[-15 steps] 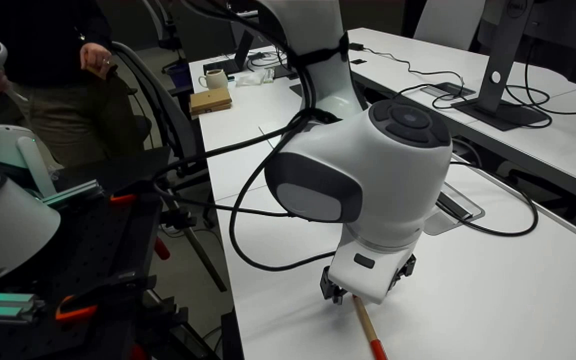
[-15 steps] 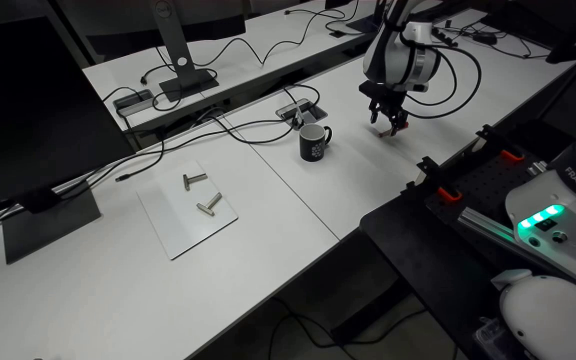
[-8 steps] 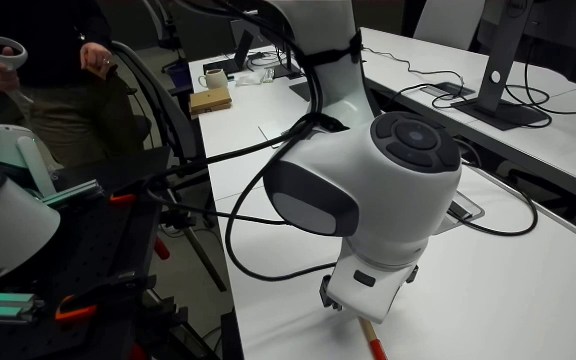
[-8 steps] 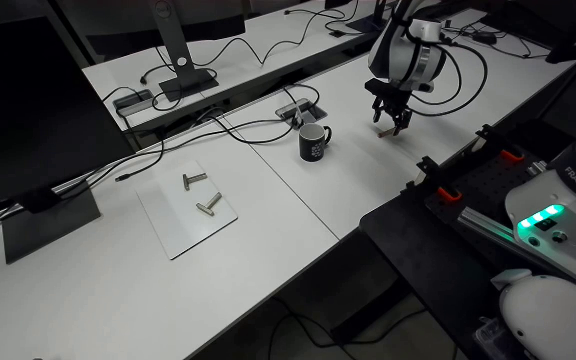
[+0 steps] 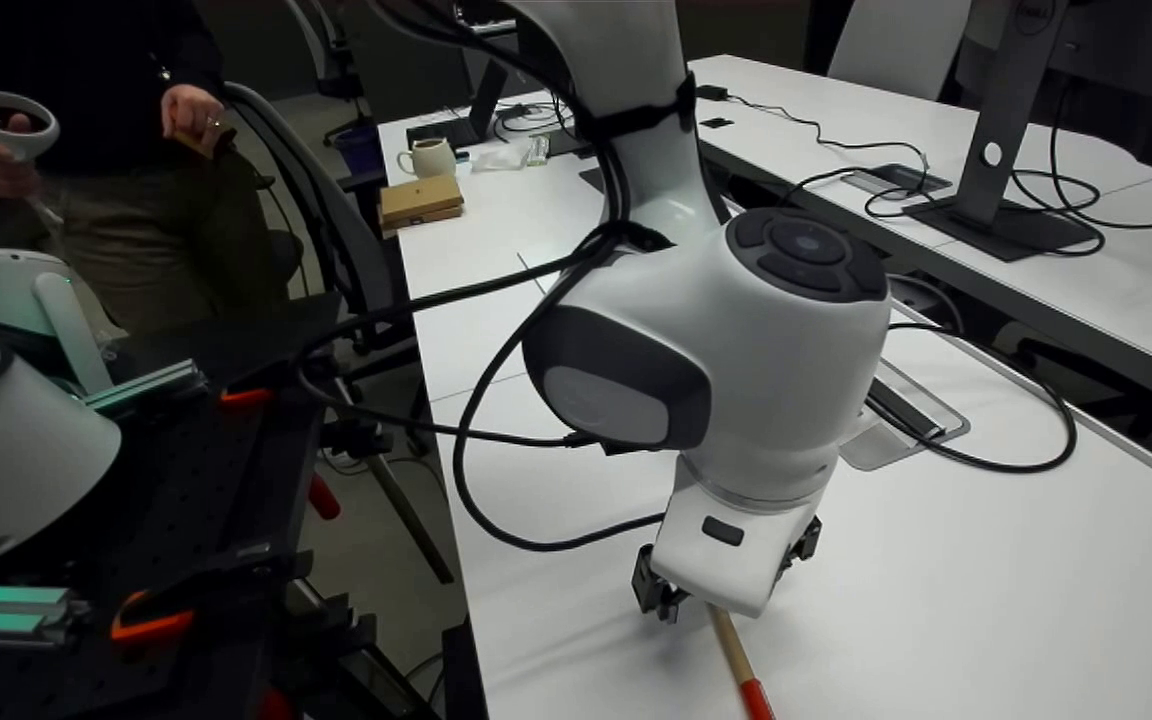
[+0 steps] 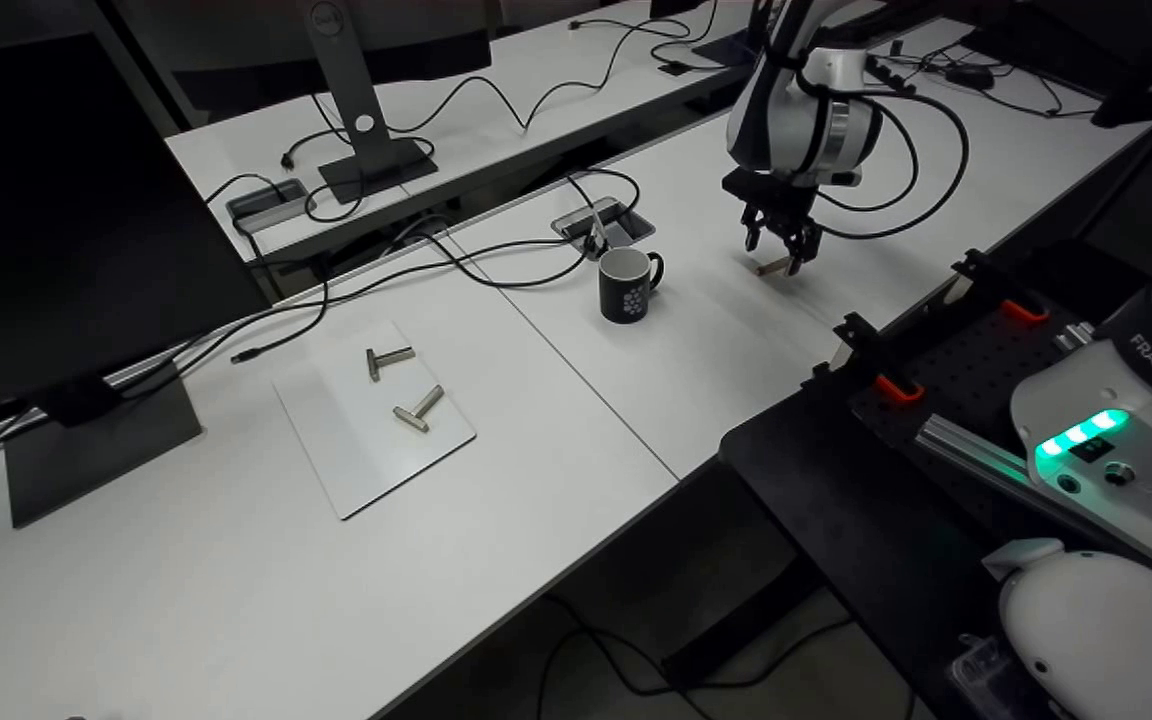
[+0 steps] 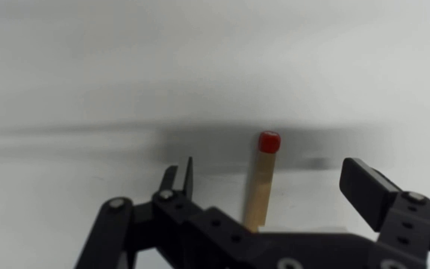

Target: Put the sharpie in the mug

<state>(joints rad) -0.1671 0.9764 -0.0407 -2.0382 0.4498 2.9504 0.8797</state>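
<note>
Fingers (image 7: 364, 189) are way apart, slim cylindrical tan-and-red marker (image 7: 262, 183) between them, but grabbing near its end could swivel it.

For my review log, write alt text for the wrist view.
A black two-fingered robot gripper is open, a thin tan cylindrical marker with a red end visible between its fingers, touching neither. The marker lies on a smooth white tabletop, its other end hidden.

One black mug (image 6: 620, 297) and one cream mug (image 5: 433, 158), two in all; one sharpie (image 7: 262, 183); two T-shaped metal pieces (image 6: 429, 401); one white panel (image 6: 346, 450). From where I stand, I also count one robot arm (image 5: 786, 360), one gripper (image 7: 269, 172) with two fingers (image 7: 364, 190), one person (image 5: 131, 205) and one ring-shaped controller (image 5: 31, 143).
</note>
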